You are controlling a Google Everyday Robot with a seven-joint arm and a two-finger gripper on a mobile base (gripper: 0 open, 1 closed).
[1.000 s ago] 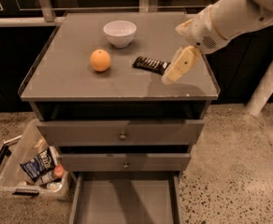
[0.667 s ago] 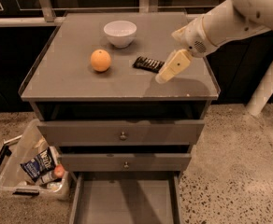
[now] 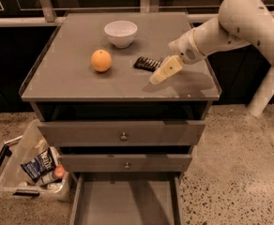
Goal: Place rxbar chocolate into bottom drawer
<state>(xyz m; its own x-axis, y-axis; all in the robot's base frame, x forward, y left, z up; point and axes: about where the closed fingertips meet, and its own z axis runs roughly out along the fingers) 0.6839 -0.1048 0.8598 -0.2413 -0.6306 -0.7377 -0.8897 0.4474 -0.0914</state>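
Gripper [image 3: 158,77] hovers beside rxbar chocolate [image 3: 147,63]; orange [image 3: 101,60] and bowl [image 3: 121,33] stand nearby.

The rxbar chocolate [image 3: 148,63] is recorded as wrapped in glossy black film, on the smooth matt grey cabinet top [image 3: 76,86]; the bottom drawer [image 3: 126,201] is finished in the same flat matt grey. The gripper [image 3: 158,77], held just right of the bar, is cased in smooth cream plastic with a slight sheen. A smooth white bowl [image 3: 121,33] and a matt-skinned orange [image 3: 101,60] are noted further left, and a speckled stone-like floor [image 3: 231,172] below.
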